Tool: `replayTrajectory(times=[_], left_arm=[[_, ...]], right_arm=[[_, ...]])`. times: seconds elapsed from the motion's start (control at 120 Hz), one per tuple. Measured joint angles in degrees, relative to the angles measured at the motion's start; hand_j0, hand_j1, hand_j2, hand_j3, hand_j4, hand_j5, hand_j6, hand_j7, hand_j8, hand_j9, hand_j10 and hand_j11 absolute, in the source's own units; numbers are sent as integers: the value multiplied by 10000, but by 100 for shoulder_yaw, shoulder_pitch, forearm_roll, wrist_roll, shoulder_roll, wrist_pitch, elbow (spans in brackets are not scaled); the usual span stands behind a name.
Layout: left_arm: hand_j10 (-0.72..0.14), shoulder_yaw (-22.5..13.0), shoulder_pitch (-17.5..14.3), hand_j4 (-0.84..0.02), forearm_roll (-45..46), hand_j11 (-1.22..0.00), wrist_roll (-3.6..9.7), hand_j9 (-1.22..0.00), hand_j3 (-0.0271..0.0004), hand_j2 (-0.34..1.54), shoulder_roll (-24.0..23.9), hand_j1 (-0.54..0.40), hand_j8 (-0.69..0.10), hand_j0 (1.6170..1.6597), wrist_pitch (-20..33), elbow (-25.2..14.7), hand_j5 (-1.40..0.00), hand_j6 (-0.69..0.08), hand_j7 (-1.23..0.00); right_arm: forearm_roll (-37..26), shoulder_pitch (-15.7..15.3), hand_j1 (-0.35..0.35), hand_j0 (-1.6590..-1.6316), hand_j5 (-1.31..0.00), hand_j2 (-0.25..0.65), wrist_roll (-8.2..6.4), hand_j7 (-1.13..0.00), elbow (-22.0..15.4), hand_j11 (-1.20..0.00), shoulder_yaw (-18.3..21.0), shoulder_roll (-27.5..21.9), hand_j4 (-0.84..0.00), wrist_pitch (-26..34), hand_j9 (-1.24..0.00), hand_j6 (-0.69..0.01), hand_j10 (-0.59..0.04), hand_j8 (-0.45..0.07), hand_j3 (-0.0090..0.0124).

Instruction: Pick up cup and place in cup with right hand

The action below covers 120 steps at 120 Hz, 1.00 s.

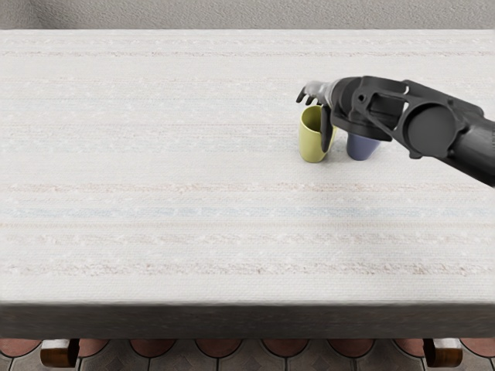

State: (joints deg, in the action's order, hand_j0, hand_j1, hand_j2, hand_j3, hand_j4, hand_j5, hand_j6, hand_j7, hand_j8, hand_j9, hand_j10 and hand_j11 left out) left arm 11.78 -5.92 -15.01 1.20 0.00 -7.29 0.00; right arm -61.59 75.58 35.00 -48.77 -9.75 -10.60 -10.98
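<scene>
The right hand is held open, its fingers parted from the downward-pointing thumb and bent loosely; no cup is seen gripped. Just below the hand, the yellow-green cup is seen upright, its mouth uncovered between fingers and thumb; whether it is touched by the thumb cannot be told. Beneath the wrist, the blue-purple cup is partly hidden. Both cups are carried by the pale, striped tabletop.
</scene>
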Motion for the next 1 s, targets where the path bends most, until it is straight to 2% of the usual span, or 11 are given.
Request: replayTrajectory(times=[0.333,0.592,0.617,0.633,0.642,0.675,0.767,0.8,0.883,0.983,1.0], left_arm=[[-217,0,2,-217,0,-284,0,-284,0,41,0,3227,-216,16581,0,0,-284,-216,-284],[-219,0,3,-219,1,-284,-1,-284,0,42,0,3228,-219,16581,0,0,-284,-219,-284],[-218,0,3,-219,2,-284,-2,-284,0,42,0,3227,-218,16581,0,0,-284,-218,-284],[-218,0,3,-219,1,-284,-1,-284,0,42,0,3227,-218,16581,0,0,-284,-218,-284],[-218,0,-1,-219,1,-284,-1,-284,0,42,0,3227,-218,16581,0,0,-284,-218,-284],[-218,0,-1,-219,1,-284,-1,-284,0,42,0,3227,-218,16581,0,0,-284,-218,-284],[-219,0,-2,-219,-1,-284,0,-284,0,42,0,3227,-219,16581,0,0,-284,-219,-284],[-219,0,0,-220,-1,-284,0,-284,0,43,0,3228,-220,16581,0,0,-284,-220,-284],[-219,0,2,-219,-1,-284,0,-284,0,42,0,3227,-219,16581,0,0,-284,-219,-284],[-217,0,-1,-218,-1,-284,0,-284,0,42,0,3227,-217,16581,0,0,-284,-217,-284],[-218,0,2,-218,-1,-284,1,-284,0,42,0,3227,-217,16581,0,0,-284,-217,-284]], right_arm=[[-7,-58,-869,-16581,-2855,-424,0,-2851,49,-2853,107,31,-2218,141,-2854,-2231,-2212,-2222,0],[-1,-61,637,-16581,-4461,-627,0,-4449,82,-4454,108,32,-3438,156,-4455,-3464,-3435,-3400,0],[3,-61,730,-16577,-4669,-462,1,-4653,89,-4666,107,32,-3586,156,-4667,-3371,-3580,-3483,-6],[7,-61,795,-16573,-4821,-383,1,-4790,92,-4822,106,32,-3674,156,-4821,-3382,-3664,-3380,-2],[8,-61,800,-16571,-4893,-337,1,-4861,93,-4896,105,32,-3726,156,-4895,-3340,-3715,-3402,-8],[16,-61,900,-16563,-5196,-182,1,-5151,101,-5214,103,32,-3929,156,-5212,-3256,-3907,-3328,-8],[48,-60,1204,-16542,-5964,107,3,-5797,117,-5963,98,32,-4306,149,-5959,-2748,-4294,-2751,-1],[57,-58,1246,-16534,-6177,71,3,-5970,121,-6166,95,31,-4289,148,-6152,-2686,-4192,-2564,-7],[71,-49,1157,-16521,-6577,-243,3,-6305,130,-6521,73,27,-4061,144,-6501,-2524,-4013,-2400,-2],[89,-10,1382,-16519,-6876,198,3,-6562,135,-6800,42,11,-3829,121,-6810,-2284,-3858,-2234,1],[92,-2,1480,-16518,-6930,330,3,-6594,135,-6837,38,6,-3757,112,-6852,-2220,-3797,-2176,-9]])
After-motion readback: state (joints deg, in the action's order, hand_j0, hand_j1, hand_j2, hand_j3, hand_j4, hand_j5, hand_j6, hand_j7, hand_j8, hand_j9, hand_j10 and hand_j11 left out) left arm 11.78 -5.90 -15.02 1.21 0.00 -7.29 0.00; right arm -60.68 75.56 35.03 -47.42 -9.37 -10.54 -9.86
